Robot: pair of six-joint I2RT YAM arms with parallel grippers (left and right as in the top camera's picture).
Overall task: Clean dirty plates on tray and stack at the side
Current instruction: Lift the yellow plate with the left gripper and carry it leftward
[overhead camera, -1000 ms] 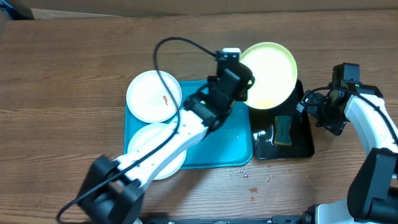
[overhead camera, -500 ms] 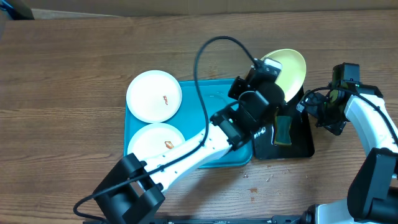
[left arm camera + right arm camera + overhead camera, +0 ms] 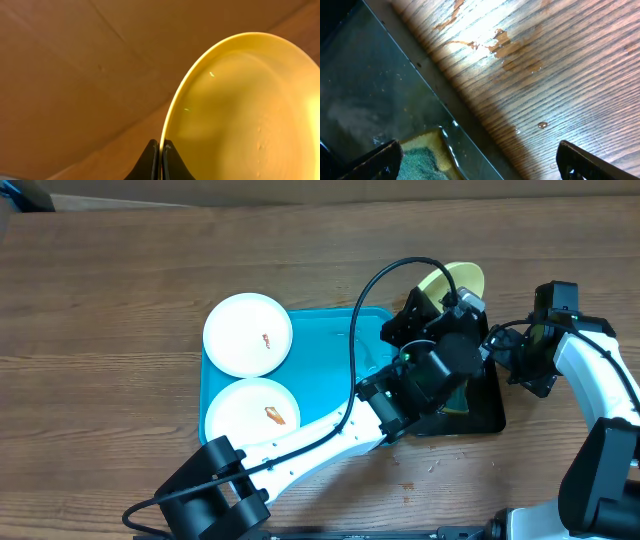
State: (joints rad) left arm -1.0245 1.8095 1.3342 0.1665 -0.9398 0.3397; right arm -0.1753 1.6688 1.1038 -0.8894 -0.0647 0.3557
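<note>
Low in the overhead view, the left arm (image 3: 305, 445) starts at the bottom edge and reaches up to the right. Just above it, the large turquoise-blue plastic tray (image 3: 330, 380) lies in the middle of the brown wooden table (image 3: 120, 300). A plain white round plate (image 3: 240, 425) lies in the tray's lower left part, with a small orange-brown smear (image 3: 273, 415) on it. A second plain white round plate (image 3: 240, 325) sits over the tray's upper left corner, and it has a little smear too.

To the right of the blue tray is a smaller black shiny tray (image 3: 488, 412). In the right wrist view it looks wet, and a green sponge (image 3: 420, 157) lies in it. The right gripper (image 3: 479, 150) hangs over the black tray's edge with its fingers spread wide and nothing between them.

Farthest up, right of the middle, the left gripper (image 3: 160, 148) pinches the rim of the round pale yellow-green plate (image 3: 455, 280). That plate is off the blue tray. It is held up and tipped on its edge, above the far end of the black tray.
</note>
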